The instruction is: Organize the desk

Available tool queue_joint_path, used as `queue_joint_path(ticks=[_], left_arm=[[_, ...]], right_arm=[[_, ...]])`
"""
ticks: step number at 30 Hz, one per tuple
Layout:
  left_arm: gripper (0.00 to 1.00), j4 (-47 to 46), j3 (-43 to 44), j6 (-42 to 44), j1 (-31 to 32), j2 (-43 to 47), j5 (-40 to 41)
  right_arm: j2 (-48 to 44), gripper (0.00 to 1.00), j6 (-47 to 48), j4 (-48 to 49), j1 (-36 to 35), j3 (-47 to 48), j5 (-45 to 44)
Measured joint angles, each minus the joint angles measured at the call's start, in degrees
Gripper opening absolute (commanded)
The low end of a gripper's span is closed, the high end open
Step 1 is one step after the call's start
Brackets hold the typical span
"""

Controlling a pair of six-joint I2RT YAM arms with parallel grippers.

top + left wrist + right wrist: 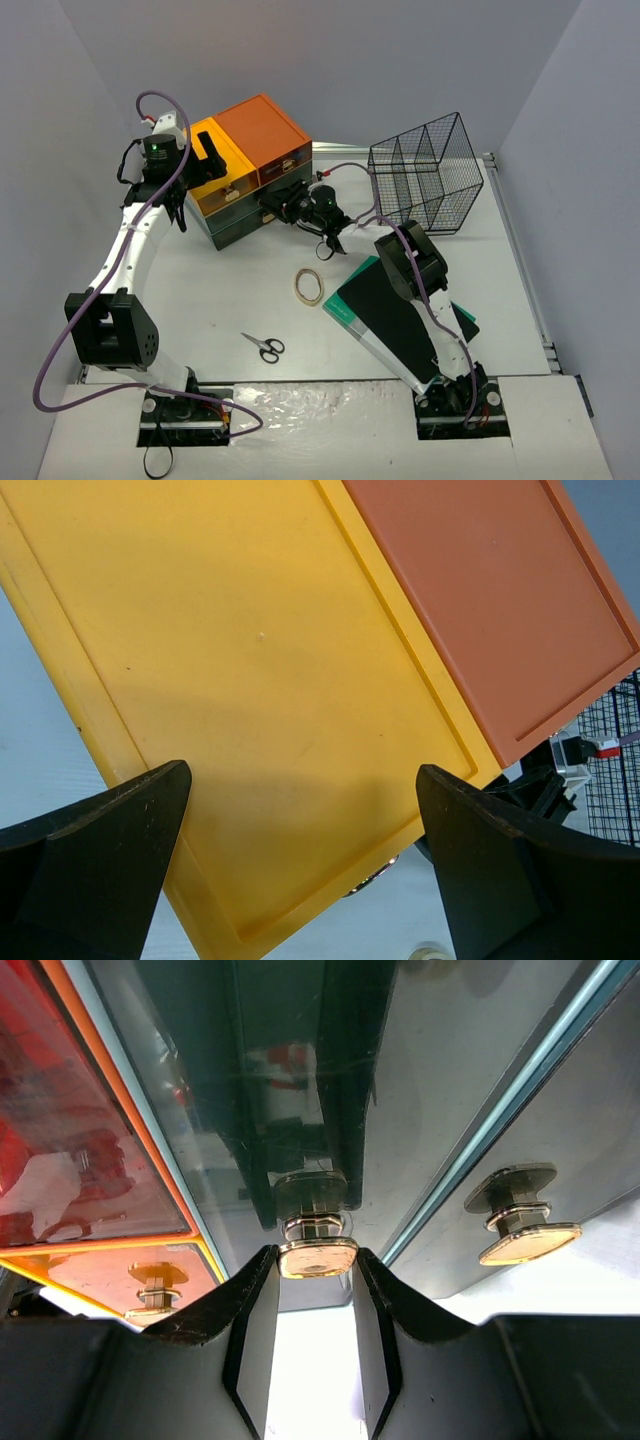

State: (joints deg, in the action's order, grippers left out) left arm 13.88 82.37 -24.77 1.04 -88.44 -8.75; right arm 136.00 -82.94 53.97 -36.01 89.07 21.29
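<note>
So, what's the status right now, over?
Left gripper open above yellow chest lid. Right gripper clamped on brass drawer knob. White matte desk: scissors, rubber band, notebook loose.

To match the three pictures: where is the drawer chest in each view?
Top external: drawer chest, upper left of centre.
Left wrist: its yellow and orange tops fill the frame.
Right wrist: its drawer fronts, right claw on a knob.
Shared landmark: its orange part.
</note>
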Motion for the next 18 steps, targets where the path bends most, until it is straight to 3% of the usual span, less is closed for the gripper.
queue_joint_path(ticks=[18], left_arm=[[0.97, 0.2, 0.2, -0.2, -0.1, -0.1, 0.0]], right_arm=[[-15.8, 0.00, 2.9, 7.1, -0.9, -26.3, -3.1]])
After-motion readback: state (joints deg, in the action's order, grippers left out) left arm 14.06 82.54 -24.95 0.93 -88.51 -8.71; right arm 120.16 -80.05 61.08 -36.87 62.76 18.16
